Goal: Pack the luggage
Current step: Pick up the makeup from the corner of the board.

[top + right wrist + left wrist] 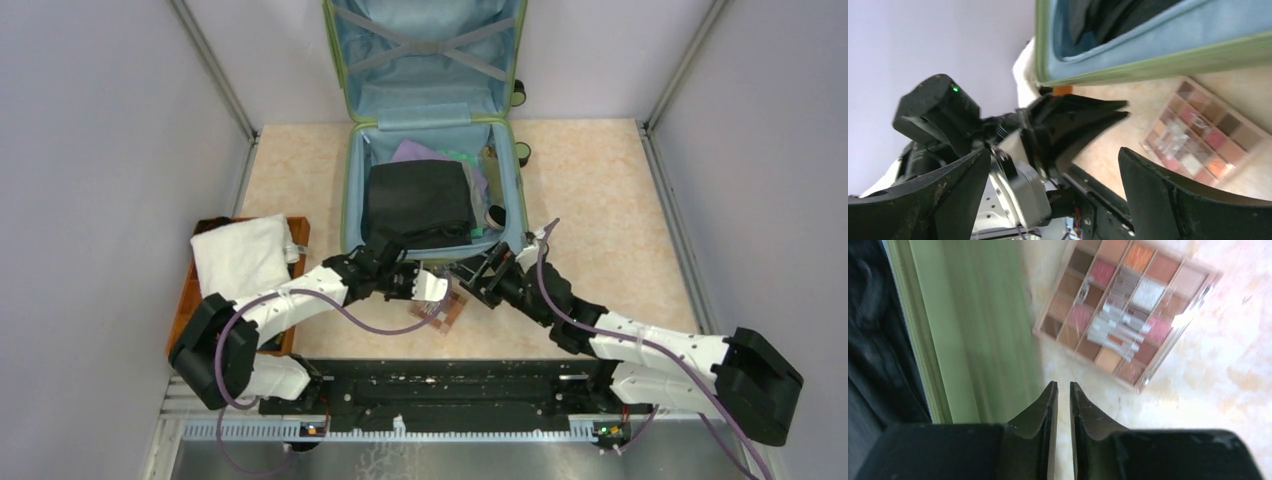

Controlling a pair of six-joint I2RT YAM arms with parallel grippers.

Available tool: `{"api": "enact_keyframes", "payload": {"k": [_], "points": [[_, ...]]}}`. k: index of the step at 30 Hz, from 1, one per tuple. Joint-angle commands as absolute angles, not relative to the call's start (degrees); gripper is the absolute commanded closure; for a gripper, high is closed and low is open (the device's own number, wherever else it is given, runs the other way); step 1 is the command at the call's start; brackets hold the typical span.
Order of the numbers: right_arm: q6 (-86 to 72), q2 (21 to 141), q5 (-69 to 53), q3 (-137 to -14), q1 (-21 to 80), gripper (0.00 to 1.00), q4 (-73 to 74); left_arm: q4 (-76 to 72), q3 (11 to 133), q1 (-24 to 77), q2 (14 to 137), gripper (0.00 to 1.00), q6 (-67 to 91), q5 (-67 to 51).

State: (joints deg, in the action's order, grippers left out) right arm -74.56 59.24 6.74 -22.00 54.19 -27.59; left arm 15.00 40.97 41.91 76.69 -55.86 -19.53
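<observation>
One suitcase [432, 75]; one black garment [418, 200]; one eyeshadow palette [1128, 315]; one white towel [240, 255]; one wooden tray [188, 292]; two black wheels [517, 93] in sight — and two hands, the left hand [1063, 385] and the right hand [1054, 152].

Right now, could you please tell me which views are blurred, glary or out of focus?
Top external: sharp and evenly lit, the luggage clear. Left wrist: streaky motion blur over the green shell and the eyeshadow palette, with white glare on its clear lid. Right wrist: the palette is slightly soft, and the arm's own fingers are dark silhouettes up close.
</observation>
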Motion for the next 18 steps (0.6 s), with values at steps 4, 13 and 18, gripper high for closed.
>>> {"api": "enact_keyframes", "payload": {"k": [4, 13, 18], "points": [[-73.24, 57.03, 11.88, -21.57, 56.35, 0.04, -7.13, 16.95, 41.29, 34.98, 80.84, 0.69, -55.74, -18.43], [-75.32, 59.08, 16.7, -20.62, 58.48, 0.08, -2.86, 6.86, 37.09, 39.68, 87.03, 0.65, -61.99, -14.28], [-73.87, 61.27, 19.96, -22.69, 58.71, 0.06, 2.27, 5.02, 33.31, 48.26, 85.53, 0.65, -59.83, -13.89]]}}
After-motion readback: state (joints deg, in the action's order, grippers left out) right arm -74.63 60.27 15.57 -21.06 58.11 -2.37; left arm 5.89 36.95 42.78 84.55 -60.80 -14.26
